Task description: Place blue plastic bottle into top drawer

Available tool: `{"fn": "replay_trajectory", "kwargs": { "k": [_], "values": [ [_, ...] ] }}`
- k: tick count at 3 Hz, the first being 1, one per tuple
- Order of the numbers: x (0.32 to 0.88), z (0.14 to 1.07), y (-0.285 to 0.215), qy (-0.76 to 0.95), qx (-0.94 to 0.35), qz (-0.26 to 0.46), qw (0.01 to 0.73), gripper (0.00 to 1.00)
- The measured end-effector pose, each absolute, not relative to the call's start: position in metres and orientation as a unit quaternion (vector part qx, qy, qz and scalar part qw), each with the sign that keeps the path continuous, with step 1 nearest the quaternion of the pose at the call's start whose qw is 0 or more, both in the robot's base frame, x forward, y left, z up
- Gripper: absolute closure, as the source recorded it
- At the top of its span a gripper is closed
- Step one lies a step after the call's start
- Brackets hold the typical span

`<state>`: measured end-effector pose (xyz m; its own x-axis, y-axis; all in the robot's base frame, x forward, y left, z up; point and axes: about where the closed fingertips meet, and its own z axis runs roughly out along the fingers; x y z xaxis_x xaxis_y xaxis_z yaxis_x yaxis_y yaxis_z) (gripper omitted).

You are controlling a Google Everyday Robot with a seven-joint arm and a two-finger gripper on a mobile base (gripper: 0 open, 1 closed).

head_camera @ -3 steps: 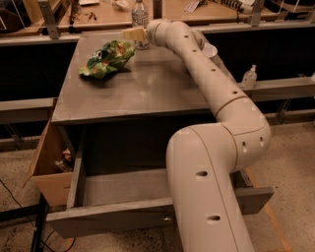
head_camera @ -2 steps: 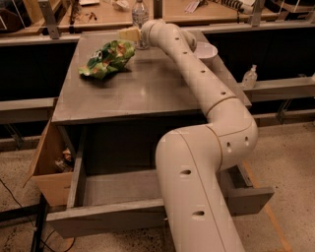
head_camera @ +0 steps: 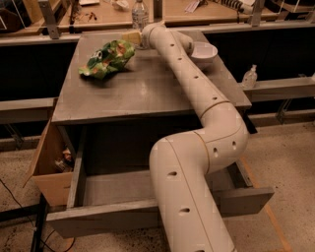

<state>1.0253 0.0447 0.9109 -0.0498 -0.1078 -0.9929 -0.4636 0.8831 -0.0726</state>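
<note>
One clear, pale-labelled blue plastic bottle [head_camera: 140, 13] stands beside the gripper [head_camera: 135, 37], whose state cannot be told.

No lettering is readable, even on the blue plastic bottle [head_camera: 140, 14] beside the gripper [head_camera: 134, 37].

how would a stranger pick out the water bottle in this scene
Find the grey cabinet and look to its far edge, where the gripper reaches. The tall clear plastic bottle with a pale label stands just behind it, unlike the low white bowl and crumpled green bag.
</note>
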Motion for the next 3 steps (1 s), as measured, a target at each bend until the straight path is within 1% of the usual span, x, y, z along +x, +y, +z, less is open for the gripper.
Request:
{"fn": "replay_trajectory", "kwargs": {
  "k": [1,3],
  "values": [
    [1.03,0.9012,0.041,0.714,-0.189,0.142,0.659,0.19],
    [1.031,0.8937,0.0455,0.709,-0.18,0.167,0.661,0.65]
  ]
}}
